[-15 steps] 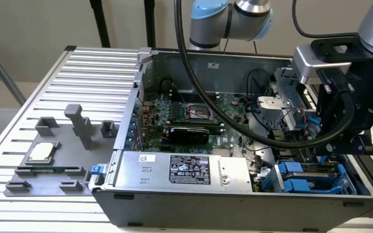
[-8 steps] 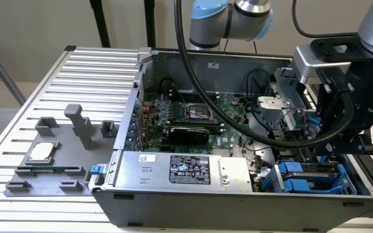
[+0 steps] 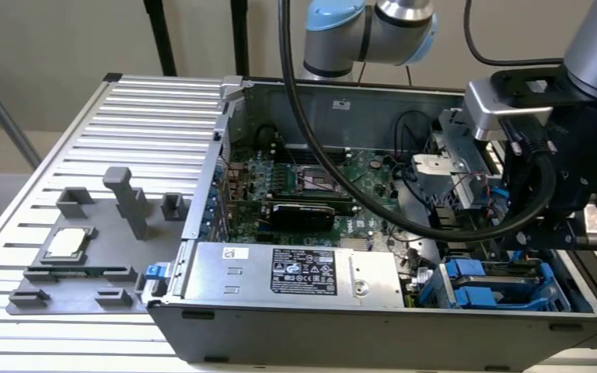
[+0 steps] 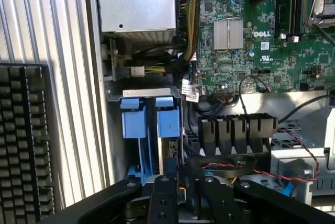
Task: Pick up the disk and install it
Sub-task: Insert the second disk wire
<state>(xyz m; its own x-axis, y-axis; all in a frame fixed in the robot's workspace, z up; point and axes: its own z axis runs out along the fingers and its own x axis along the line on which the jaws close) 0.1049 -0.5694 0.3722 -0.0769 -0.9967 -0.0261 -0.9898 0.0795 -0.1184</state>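
Observation:
The disk (image 4: 168, 124), silver-grey in a bright blue frame, stands on edge in the drive bay at the front corner of the open computer case (image 3: 382, 330), on the exterior view's right. In the exterior view blue frames (image 3: 482, 295) show in that bay. My gripper (image 4: 186, 192) hangs just above the bay, in line with the disk's edge. The black wrist body (image 3: 547, 194) hides the contact in the exterior view. A second blue frame (image 4: 131, 122) sits beside the disk in the same bay.
The silver power-supply box (image 3: 298, 272) lies along the case's front. The motherboard (image 3: 309, 183) fills the case floor. Red and black wires (image 4: 293, 150) run close to the gripper. A grey fixture tray with a processor chip (image 3: 65, 245) sits on the slatted table on the exterior view's left.

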